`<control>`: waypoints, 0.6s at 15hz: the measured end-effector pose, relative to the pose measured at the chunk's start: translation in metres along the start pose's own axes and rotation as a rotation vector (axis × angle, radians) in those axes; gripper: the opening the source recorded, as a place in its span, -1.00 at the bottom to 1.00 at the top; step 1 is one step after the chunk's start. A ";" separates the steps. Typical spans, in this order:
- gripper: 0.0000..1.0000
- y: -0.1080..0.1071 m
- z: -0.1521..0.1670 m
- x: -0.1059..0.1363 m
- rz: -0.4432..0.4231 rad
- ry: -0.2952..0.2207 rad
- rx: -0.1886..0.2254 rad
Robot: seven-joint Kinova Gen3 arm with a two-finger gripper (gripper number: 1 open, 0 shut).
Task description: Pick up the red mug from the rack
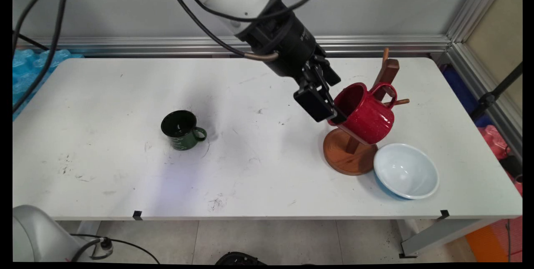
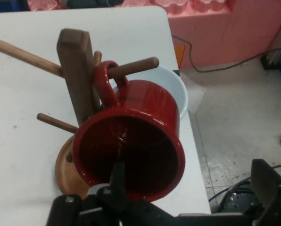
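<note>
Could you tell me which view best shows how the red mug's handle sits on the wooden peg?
The hand view: the red mug handle loops over a peg of the mug tree. The main view shows the handle in plain view in front of the post.

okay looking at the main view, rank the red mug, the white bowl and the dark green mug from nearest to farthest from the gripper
1. Red speckled enamel mug, hanging by its handle on a peg of the wooden mug tree; the black two-finger gripper is at its rim.
2. White bowl with blue outside, on the table beside the tree's base.
3. Dark green enamel mug, upright, far across the table on the picture's left.
</note>
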 end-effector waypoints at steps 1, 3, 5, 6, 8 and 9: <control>1.00 -0.001 0.004 0.000 0.001 -0.004 0.001; 1.00 -0.002 0.012 -0.001 0.002 -0.008 0.003; 1.00 -0.003 0.019 -0.001 0.000 -0.012 0.005; 1.00 -0.003 0.021 -0.001 -0.001 -0.013 0.004; 1.00 -0.004 0.029 -0.001 -0.004 -0.016 0.004; 1.00 -0.004 0.032 -0.001 -0.005 -0.017 0.004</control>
